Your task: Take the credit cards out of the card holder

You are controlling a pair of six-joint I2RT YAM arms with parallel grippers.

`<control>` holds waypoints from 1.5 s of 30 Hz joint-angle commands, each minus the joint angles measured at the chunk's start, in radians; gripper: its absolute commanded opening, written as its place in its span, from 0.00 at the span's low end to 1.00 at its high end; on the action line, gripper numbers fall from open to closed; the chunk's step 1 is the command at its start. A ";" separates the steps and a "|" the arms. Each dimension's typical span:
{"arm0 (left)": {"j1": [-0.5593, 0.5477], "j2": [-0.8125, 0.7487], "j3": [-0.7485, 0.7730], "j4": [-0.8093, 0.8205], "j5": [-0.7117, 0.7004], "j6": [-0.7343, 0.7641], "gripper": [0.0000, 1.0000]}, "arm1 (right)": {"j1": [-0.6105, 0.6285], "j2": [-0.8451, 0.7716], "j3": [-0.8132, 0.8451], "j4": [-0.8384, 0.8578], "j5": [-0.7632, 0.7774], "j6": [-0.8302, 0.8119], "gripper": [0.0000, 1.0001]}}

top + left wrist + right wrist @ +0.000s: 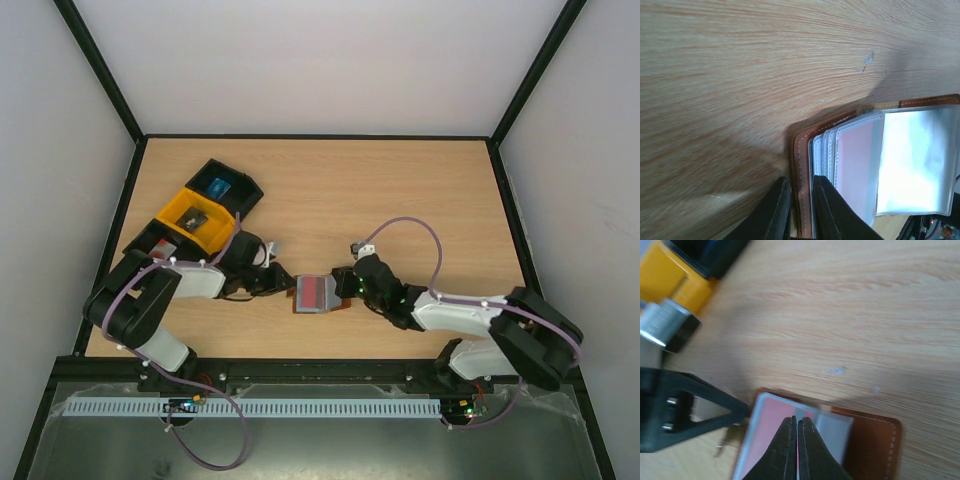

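Your worktop (400,200) shows bare wood at the rear and right. Three bins, one yellow bin (185,212) and two black bins (250,190), sit at left rear. One card holder (801,160) lies open near the front edge, with one red card (313,293) showing. Left hand (799,200) seems nipped on its leather edge; right hand (797,422) is closed tight above the sleeves.

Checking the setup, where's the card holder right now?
Top view: the card holder lies open at centre front, between the left gripper and right gripper.
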 commanded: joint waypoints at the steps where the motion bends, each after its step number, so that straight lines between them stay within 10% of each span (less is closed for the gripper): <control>1: -0.006 -0.007 -0.036 -0.028 -0.056 0.025 0.18 | 0.002 -0.120 0.050 -0.143 -0.024 0.089 0.04; 13: -0.004 -0.089 -0.045 -0.043 -0.086 -0.023 0.20 | 0.107 -0.078 0.110 -0.147 -0.064 0.201 0.13; 24: -0.015 -0.328 -0.002 -0.078 -0.068 -0.141 0.44 | 0.107 0.052 0.051 -0.071 -0.022 0.204 0.13; 45: -0.083 -0.056 0.004 0.122 -0.007 -0.149 0.48 | 0.107 0.184 -0.042 0.082 -0.035 0.249 0.02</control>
